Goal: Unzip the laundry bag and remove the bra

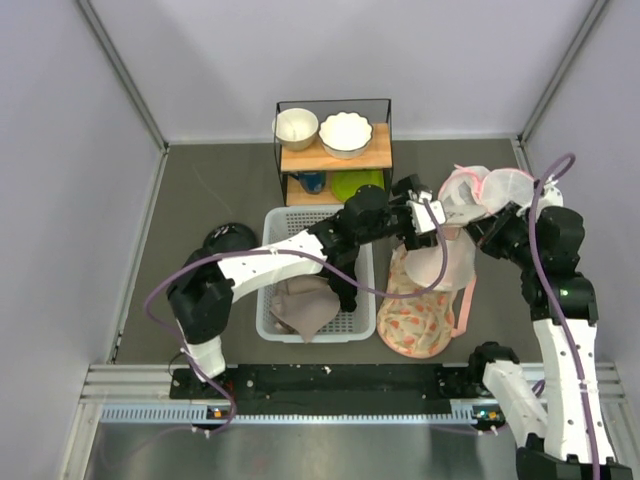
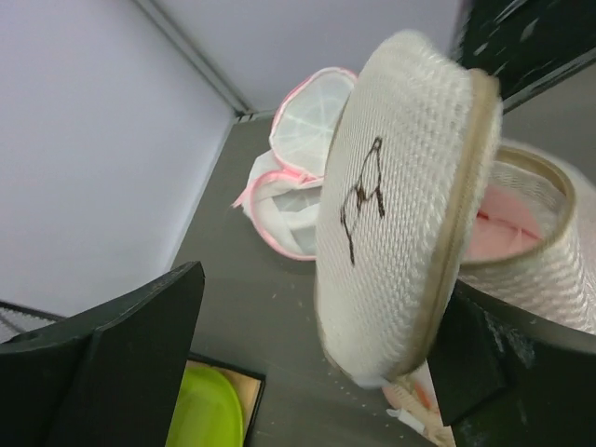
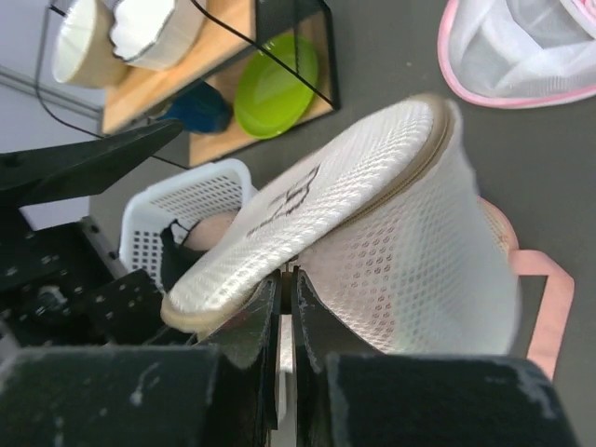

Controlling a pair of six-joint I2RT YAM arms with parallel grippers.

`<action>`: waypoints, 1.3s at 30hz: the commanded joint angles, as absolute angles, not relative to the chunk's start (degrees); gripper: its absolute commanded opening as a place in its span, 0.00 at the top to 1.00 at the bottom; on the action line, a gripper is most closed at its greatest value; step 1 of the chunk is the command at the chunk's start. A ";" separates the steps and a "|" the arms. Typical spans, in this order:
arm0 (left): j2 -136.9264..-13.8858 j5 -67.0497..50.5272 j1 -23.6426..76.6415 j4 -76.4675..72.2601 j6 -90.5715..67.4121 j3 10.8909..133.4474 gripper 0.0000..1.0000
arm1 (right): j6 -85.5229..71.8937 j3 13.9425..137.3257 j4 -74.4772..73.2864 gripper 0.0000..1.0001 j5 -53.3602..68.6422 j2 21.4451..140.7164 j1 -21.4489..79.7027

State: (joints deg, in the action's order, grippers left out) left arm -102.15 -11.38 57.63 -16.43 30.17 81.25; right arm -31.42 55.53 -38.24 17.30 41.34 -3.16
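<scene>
The top external view looks steeply down from high behind the near edge over the whole bench [image 1: 200, 200]. Both wrist views sit close to the laundry bag [image 2: 400, 214], facing it from opposite sides; all three share it.

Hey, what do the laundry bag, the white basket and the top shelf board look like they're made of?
The laundry bag looks like white synthetic mesh fabric, matte, with visible holes and a tan zip band. The basket seems moulded white plastic: even perforations, smooth rim. The shelf board looks like pale wood or wood veneer, matte.
</scene>
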 commanded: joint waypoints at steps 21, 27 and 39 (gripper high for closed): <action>-87.09 -15.74 59.67 -9.49 21.79 71.45 0.11 | -31.73 43.85 -39.81 1.00 25.67 34.98 -2.90; -93.86 -9.23 64.68 -14.06 24.18 72.95 0.16 | -30.76 46.49 -42.19 1.00 24.87 34.28 -2.90; -100.28 -0.63 65.21 -17.58 25.13 74.97 0.92 | -27.43 48.86 -46.57 1.00 22.25 33.92 -2.99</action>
State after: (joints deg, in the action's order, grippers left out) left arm -100.16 -5.61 65.25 -12.71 24.12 71.59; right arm -30.52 44.40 -44.62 24.64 34.37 -3.16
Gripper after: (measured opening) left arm 0.301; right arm 0.015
